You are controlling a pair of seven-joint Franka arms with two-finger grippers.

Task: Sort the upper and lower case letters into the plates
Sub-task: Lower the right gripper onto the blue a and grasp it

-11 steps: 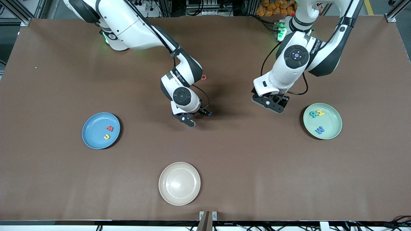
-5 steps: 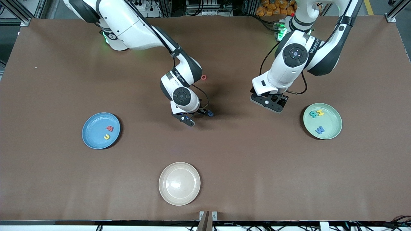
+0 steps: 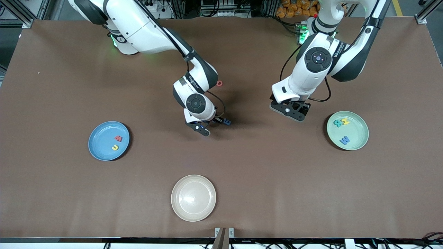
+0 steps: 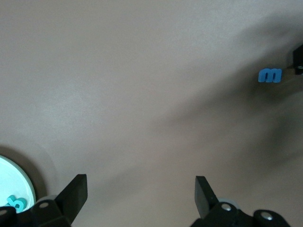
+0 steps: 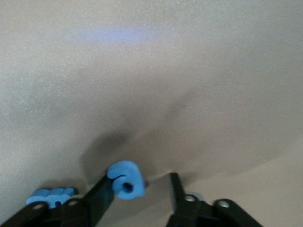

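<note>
My right gripper (image 3: 211,125) is low over the middle of the table. Its jaws are narrowed but still open around a small blue letter (image 5: 124,178). That letter touches one finger (image 5: 102,189), and a gap separates it from the other finger (image 5: 176,189). A blue "m" (image 3: 226,121) lies just outside the gripper. A red letter (image 3: 219,83) lies farther from the front camera. The blue plate (image 3: 100,152) holds a red and a yellow letter. The mint green plate (image 3: 360,124) holds three letters. My left gripper (image 3: 290,110) hangs open and empty beside the green plate.
An empty cream-beige plate (image 3: 193,214) sits near the table's front edge, nearer the camera than my right gripper. The left wrist view shows the green plate's rim (image 4: 28,182) and the blue "m" (image 4: 270,75).
The right gripper's jaws have narrowed around the blue letter. The left gripper has barely moved.
</note>
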